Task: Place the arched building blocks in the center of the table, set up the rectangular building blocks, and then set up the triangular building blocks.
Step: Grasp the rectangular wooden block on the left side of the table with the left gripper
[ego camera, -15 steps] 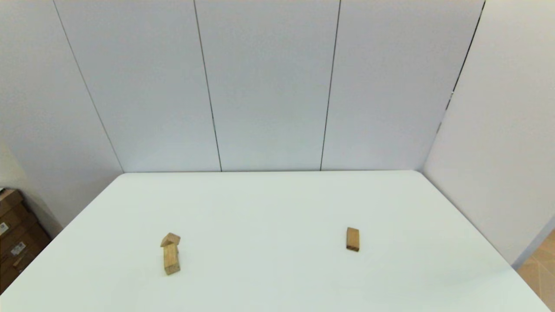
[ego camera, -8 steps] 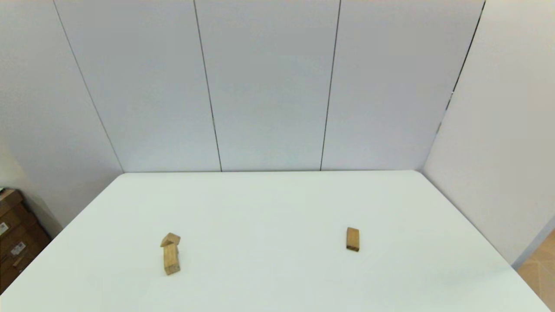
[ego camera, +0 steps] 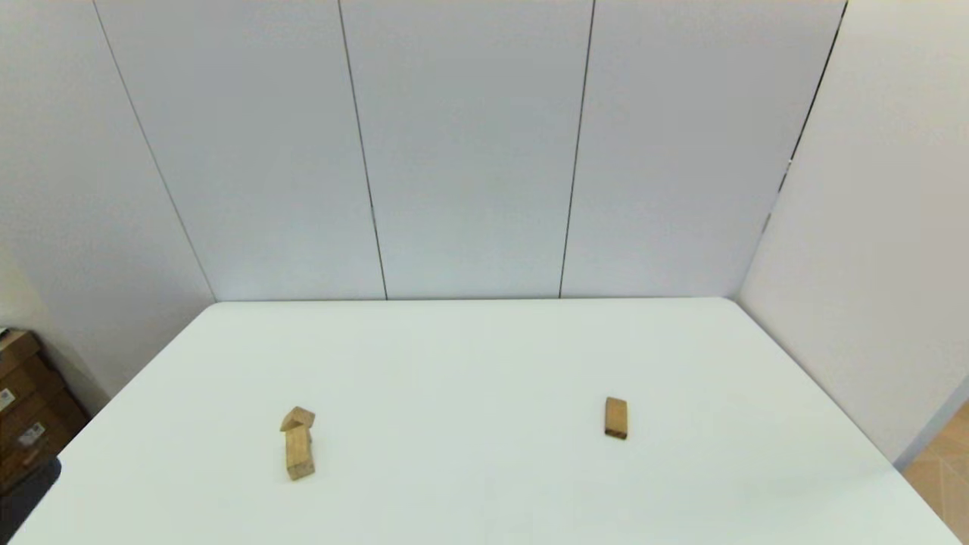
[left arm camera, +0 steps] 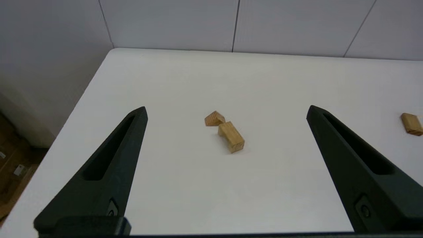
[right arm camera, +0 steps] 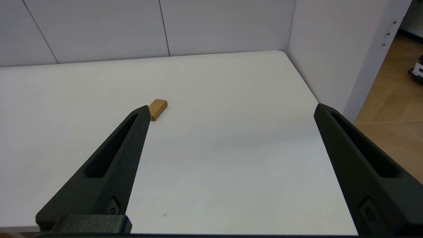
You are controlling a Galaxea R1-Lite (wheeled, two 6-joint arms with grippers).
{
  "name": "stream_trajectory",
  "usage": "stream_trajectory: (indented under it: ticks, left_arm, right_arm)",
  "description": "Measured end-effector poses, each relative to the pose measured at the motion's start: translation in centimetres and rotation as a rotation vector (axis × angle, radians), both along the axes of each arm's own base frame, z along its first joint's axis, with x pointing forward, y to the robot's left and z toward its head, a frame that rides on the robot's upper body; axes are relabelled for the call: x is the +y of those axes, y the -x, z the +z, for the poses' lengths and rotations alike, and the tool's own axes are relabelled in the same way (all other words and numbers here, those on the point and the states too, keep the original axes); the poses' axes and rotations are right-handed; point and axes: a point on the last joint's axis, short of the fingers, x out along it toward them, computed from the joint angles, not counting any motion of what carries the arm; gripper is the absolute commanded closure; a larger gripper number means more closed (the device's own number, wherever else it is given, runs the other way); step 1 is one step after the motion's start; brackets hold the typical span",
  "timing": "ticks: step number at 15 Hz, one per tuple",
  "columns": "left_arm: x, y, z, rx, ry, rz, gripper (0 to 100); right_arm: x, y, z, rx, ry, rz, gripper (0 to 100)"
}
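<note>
Arched block (ego camera: 300, 453): head view, it lies flat on the left part of the white table (ego camera: 469, 356), one short end toward the robot.
Triangular block (ego camera: 297, 418): head view, just behind the arched block and touching its far end.
Rectangular block (ego camera: 615, 417): head view, flat on the right part of the table, well apart from the other two.
Dark shape (ego camera: 26, 492): head view, at the lower left corner, beside the table's edge; what it is cannot be told.
Cardboard boxes (ego camera: 23, 409): head view, on the floor left of the table.
Left gripper (left arm camera: 226, 110): left wrist view, fingers spread wide, holding nothing, above the table's near edge; the arched block and triangular block show between the fingers, farther off.
Right gripper (right arm camera: 231, 109): right wrist view, fingers spread wide and empty, above the near edge; the rectangular block lies beyond one fingertip (right arm camera: 143, 110).
</note>
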Motion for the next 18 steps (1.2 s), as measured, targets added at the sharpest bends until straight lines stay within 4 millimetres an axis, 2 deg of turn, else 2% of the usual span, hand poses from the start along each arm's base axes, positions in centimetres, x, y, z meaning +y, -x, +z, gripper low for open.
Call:
stream_trajectory:
  ticks: [2, 5, 7, 11, 14, 18]
  left_arm:
    - [0.0, -2.3, 3.2, 0.102, 0.003, -0.007, 0]
    - [0.1, -6.3, 5.0, 0.348, -0.004, -0.02, 0]
    - [0.2, -8.6, 4.6, 0.542, -0.041, -0.043, 0]
    - [0.1, -12.4, 2.3, 0.872, -0.045, -0.097, 0]
    - [0.0, -15.6, 0.4, 1.038, 0.018, -0.078, 0]
    - [-1.0, -19.9, -1.7, 1.171, 0.191, 0.058, 0]
  right_arm:
    - [0.0, 0.0, 0.0, 0.0, 0.0, 0.0, 0]
    - [0.0, 0.0, 0.0, 0.0, 0.0, 0.0, 0]
    - [0.0, 0.0, 0.0, 0.0, 0.0, 0.0, 0]
    - [0.0, 0.0, 0.0, 0.0, 0.0, 0.0, 0]
    - [0.0, 0.0, 0.0, 0.0, 0.0, 0.0, 0]
    - [0.0, 0.0, 0.0, 0.0, 0.0, 0.0, 0]
